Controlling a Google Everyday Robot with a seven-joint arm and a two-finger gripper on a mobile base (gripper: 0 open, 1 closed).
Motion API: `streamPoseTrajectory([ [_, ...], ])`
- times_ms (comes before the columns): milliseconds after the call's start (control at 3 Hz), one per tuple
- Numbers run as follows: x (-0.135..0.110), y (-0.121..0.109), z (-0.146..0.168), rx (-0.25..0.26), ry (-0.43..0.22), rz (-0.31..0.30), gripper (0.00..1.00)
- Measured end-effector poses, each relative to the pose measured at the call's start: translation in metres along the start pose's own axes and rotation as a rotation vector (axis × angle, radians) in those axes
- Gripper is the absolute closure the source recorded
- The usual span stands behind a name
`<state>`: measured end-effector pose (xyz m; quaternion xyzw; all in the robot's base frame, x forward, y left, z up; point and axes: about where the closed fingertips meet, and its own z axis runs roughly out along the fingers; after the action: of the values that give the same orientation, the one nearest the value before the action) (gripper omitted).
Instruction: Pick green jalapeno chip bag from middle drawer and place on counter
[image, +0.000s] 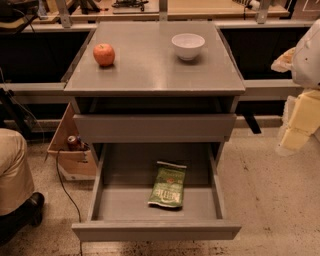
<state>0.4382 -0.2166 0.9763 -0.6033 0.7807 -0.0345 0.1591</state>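
The green jalapeno chip bag (168, 185) lies flat in the middle drawer (155, 230), which is pulled wide open toward me. The bag sits right of the drawer's centre, lengthwise front to back, with its red emblem up. The counter (150, 65) is the grey top of the cabinet above it. My gripper (299, 122) hangs at the right edge of the view, level with the counter's front edge, well right of the cabinet and above the bag. It holds nothing that I can see.
A red apple (104, 54) sits at the counter's left and a white bowl (188, 46) at its back right. Another grey drawer front (155, 127) is above the open drawer. A cardboard box with a can (74, 145) and a person's leg (12, 170) are at the left.
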Motion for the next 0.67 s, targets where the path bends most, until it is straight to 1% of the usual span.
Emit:
streamPoseTrajectory([
  [333, 0.000, 0.000, 0.000, 0.000, 0.000, 0.000, 0.00],
  [667, 0.000, 0.001, 0.025, -0.002, -0.015, -0.004, 0.00],
])
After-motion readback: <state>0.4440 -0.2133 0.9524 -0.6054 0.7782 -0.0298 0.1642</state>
